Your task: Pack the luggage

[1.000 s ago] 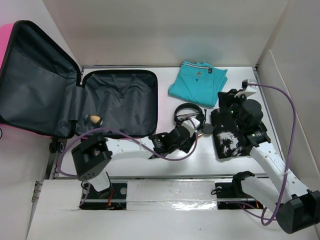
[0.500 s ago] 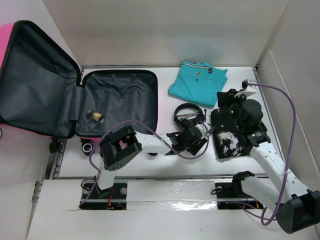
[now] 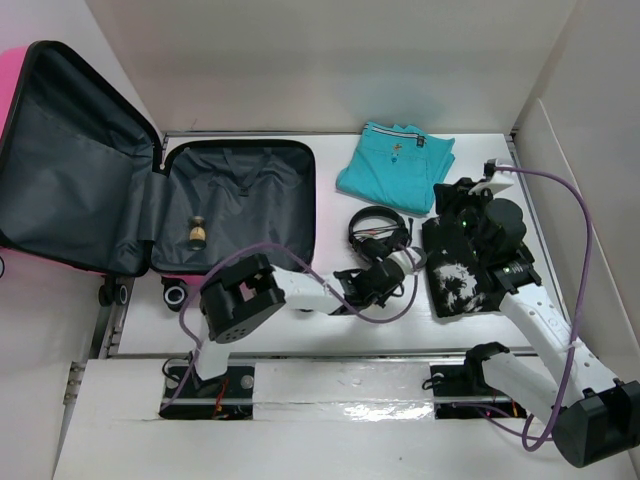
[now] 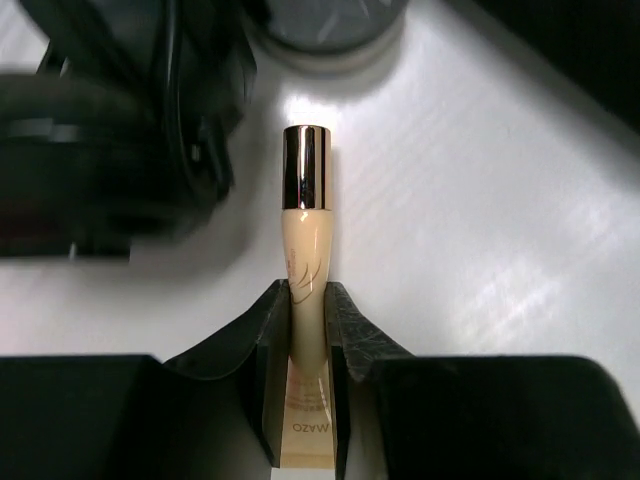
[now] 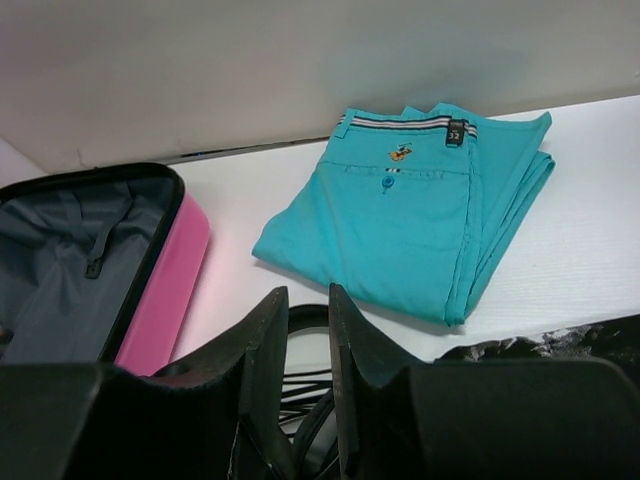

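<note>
Tight pinch: the left gripper (image 4: pixel 308 297) clamps one cream plastic tube with a shiny gold cap (image 4: pixel 306 200). The right gripper (image 5: pixel 308 300) has fingers narrowly parted, gripping nothing. The glossy hot-pink hard-shell luggage (image 3: pixel 250 205) lies open, left of both. One small brown-capped bottle (image 3: pixel 197 232) sits inside it. One black headphone set (image 3: pixel 378 225) is just right of it, and one folded teal trousers (image 3: pixel 395 165) just behind the headphones.

A lab: white boards (image 3: pixel 330 60) enclose the table (image 3: pixel 330 215).
</note>
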Controlling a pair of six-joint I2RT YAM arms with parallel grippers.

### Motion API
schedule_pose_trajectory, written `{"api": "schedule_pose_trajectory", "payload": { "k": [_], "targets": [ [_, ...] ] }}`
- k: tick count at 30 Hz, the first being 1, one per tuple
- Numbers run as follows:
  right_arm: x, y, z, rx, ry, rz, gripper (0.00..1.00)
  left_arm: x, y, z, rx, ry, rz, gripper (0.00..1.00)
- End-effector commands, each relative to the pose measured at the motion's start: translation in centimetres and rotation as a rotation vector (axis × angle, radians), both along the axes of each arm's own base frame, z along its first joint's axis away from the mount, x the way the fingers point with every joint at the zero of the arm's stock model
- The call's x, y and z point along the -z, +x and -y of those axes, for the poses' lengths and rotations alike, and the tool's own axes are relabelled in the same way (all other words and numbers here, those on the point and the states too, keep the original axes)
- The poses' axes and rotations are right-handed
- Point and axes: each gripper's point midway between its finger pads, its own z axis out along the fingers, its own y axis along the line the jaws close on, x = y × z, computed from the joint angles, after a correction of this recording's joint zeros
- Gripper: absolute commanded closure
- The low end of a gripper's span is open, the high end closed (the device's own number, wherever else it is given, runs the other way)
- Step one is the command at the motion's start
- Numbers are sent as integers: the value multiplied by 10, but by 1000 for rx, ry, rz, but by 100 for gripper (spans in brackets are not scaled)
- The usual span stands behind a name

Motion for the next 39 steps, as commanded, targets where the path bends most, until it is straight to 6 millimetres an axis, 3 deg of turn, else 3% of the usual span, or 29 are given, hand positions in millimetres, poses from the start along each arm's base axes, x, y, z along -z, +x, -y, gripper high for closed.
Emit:
{"api": "schedule_pose_trajectory", "payload": {
  "k": [1, 2, 5, 6, 8, 9, 11, 12, 13, 14, 15, 16, 17, 18, 21, 23, 24, 26, 27, 28, 30, 31, 33, 34, 36, 39],
  "targets": [
    [-17, 2, 3, 10, 13, 55, 71, -57, -11, -9, -24, -91, 63, 90],
    [-16, 2, 2, 8, 11, 52, 71, -79, -12, -15, -39, -143, 84, 90],
    [-15, 3, 2, 8, 11, 52, 71, -104, -2, -40, -129, -179, 133, 90],
    [-16, 2, 2, 7, 11, 52, 71, -127, -1, -48, -165, -239, 153, 89],
    [-16, 2, 1, -1, 6, 53, 71, -134, 7, -77, -271, -255, 195, 88],
    [-16, 2, 1, -2, 6, 53, 71, -155, 11, -91, -346, -335, 201, 86],
    [-15, 2, 0, -4, 9, 51, 71, -156, 28, -136, -519, -336, 232, 86],
    [-15, 3, -1, -10, 8, 50, 71, -171, 31, -158, -597, -389, 246, 86],
    [-16, 3, -3, -19, 8, 50, 71, -169, 47, -197, -768, -400, 268, 86],
    [-14, 4, -4, -27, 3, 42, 71, -163, 51, -221, -843, -405, 269, 87],
    [-15, 3, -6, -37, 1, 43, 71, -177, 54, -244, -910, -478, 278, 84],
    [-14, 3, -6, -39, 0, 40, 71, -181, 60, -253, -935, -543, 266, 74],
    [-13, 3, -6, -36, 1, 43, 71, -173, 71, -282, -985, -550, 275, 62],
    [-13, 4, -5, -33, 3, 43, 72, -189, 75, -288, -961, -628, 286, 42],
    [-13, 3, -11, -54, -2, 35, 74, -201, 80, -273, -858, -689, 254, 25],
    [-15, 2, -10, -51, -6, 40, 74, -202, 78, -253, -808, -649, 257, 25],
    [-14, 2, -6, -30, -5, 43, 76, -201, 71, -219, -733, -619, 235, 29],
    [-13, 2, -4, -19, 3, 46, 85, -198, 64, -187, -671, -560, 234, 36],
    [-15, 2, -4, -18, 0, 47, 86, -194, 65, -161, -632, -523, 220, 55],
    [-16, 2, -4, -21, -4, 46, 89, -190, 53, -137, -574, -516, 197, 67],
    [-16, 2, -2, -13, -9, 44, 91, -172, 43, -94, -453, -495, 126, 88],
    [-15, 2, -1, -4, -9, 42, 92, -166, 29, -70, -374, -504, 78, 93],
    [-14, 2, 3, 18, -2, 42, 92, -149, 18, -36, -300, -474, 23, 100],
    [-14, 2, 3, 18, -1, 40, 91, -156, 5, -13, -232, -488, 6, 100],
    [-15, 2, 4, 21, -1, 42, 91, -131, -3, 8, -193, -434, -17, 100],
    [-16, 1, 8, 42, 1, 46, 90, -123, -16, 44, -93, -425, -66, 100]
  ]
}}
